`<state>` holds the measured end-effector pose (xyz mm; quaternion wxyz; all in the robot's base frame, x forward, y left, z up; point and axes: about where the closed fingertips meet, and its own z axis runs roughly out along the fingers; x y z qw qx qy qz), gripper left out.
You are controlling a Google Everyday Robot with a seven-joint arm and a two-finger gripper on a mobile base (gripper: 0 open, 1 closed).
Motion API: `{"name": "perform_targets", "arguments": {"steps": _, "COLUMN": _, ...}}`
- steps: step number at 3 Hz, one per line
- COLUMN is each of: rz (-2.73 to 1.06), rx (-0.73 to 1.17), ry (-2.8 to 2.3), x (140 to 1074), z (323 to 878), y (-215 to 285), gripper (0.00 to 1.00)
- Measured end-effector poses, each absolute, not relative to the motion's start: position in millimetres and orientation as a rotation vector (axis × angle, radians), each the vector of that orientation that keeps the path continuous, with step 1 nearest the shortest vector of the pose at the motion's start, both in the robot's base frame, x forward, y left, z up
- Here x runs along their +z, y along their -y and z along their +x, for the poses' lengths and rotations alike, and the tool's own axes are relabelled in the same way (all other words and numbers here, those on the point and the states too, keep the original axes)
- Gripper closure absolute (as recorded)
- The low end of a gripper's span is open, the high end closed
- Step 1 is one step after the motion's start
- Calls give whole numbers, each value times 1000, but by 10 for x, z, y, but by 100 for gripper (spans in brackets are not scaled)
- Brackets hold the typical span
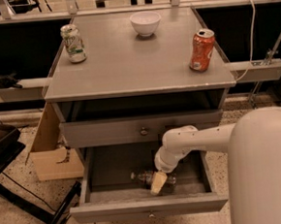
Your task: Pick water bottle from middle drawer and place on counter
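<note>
The water bottle (144, 178) lies on its side in the open middle drawer (148, 208), cap pointing left. My gripper (158, 182) reaches down into the drawer from the right on a white arm and sits right over the bottle's middle, hiding part of it. The counter (136, 60) is the grey cabinet top above.
On the counter stand a white-green can (73, 43) at the back left, a white bowl (145, 23) at the back middle and a red soda can (201, 50) at the right. A shut knobbed drawer front (143, 130) sits above the open one. A cardboard box (51, 150) is on the floor to the left.
</note>
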<state>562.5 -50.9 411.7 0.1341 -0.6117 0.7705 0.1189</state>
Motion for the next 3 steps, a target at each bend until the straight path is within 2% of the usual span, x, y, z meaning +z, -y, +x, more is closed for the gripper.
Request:
{"name": "perform_targets", "arguments": {"steps": 1, "rz": -1793, "rx": 332, "ry": -2224, "x": 3887, "z": 5812, "y": 453, "gripper": 3}}
{"name": "perform_targets", "arguments": {"steps": 3, "rz": -1803, "rx": 321, "ry": -2221, "x": 3736, "z": 5852, "y": 416, "gripper": 49}}
